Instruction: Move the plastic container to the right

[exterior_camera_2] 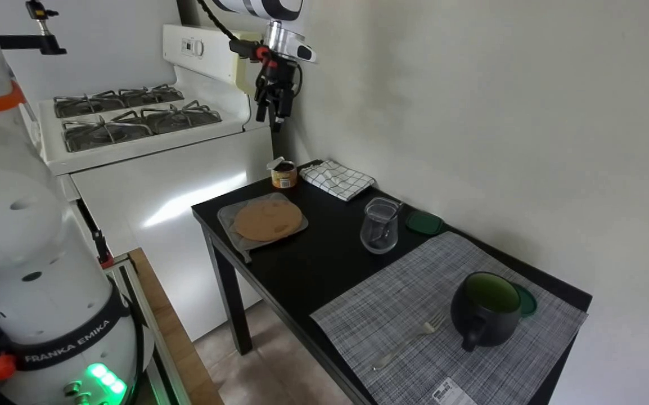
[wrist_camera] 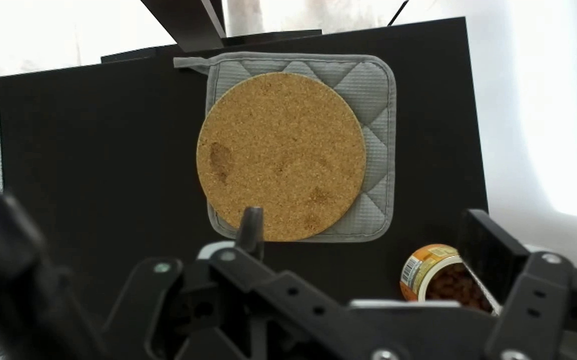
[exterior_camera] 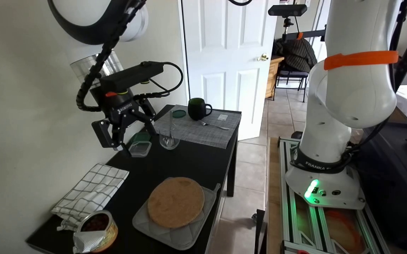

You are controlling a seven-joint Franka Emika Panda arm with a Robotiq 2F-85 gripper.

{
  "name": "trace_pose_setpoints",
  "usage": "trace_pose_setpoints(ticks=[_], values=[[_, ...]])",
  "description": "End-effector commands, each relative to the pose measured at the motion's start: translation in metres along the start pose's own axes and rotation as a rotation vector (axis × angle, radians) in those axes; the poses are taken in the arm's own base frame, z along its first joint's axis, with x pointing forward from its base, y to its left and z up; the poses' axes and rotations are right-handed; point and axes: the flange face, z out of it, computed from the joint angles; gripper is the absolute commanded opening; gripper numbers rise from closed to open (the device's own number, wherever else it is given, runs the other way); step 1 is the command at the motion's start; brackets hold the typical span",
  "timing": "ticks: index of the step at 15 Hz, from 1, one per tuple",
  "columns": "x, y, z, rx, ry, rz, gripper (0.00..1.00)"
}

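Note:
The plastic container (exterior_camera: 140, 149) is a small, low, clear tub on the black table near the wall. In an exterior view it sits beside a green lid (exterior_camera: 141, 136) and a clear glass (exterior_camera: 169, 140) with a utensil in it. In an exterior view the tub (exterior_camera_2: 382, 208) shows partly behind the glass (exterior_camera_2: 379, 236). It is out of view in the wrist view. My gripper (exterior_camera: 129, 137) is open and empty, high above the table. It also shows in an exterior view (exterior_camera_2: 271, 117). In the wrist view the spread fingers (wrist_camera: 371, 240) hang above the table near an open can.
A cork round (wrist_camera: 281, 155) lies on a grey pot holder (wrist_camera: 379, 150). An open can (wrist_camera: 428, 270) and a checked cloth (exterior_camera: 90, 192) lie at the table's end. A black mug (exterior_camera: 197, 109), fork (exterior_camera: 216, 125) and green lid (exterior_camera: 179, 113) rest on a grey placemat (exterior_camera: 203, 135). A wall borders the table.

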Motion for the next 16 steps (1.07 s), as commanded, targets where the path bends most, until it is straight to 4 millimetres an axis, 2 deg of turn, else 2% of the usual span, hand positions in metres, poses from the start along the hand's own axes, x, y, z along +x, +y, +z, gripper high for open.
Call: trace_pose_setpoints(ticks=[1, 3, 6, 8, 12, 14, 15, 16], values=[[0.000, 0.000, -0.001, -0.001, -0.001, 0.000, 1.00], [0.000, 0.000, -0.001, 0.000, -0.001, 0.001, 1.00], [0.036, 0.011, 0.006, 0.068, 0.106, -0.002, 1.00], [0.056, 0.019, 0.009, 0.105, 0.169, -0.121, 1.00], [0.086, 0.050, 0.028, 0.063, 0.133, -0.361, 1.00], [0.102, 0.067, 0.038, -0.018, 0.108, -0.397, 1.00], [0.110, 0.075, 0.040, -0.001, 0.099, -0.378, 1.00], [0.094, 0.068, 0.035, 0.015, 0.131, -0.358, 1.00]])
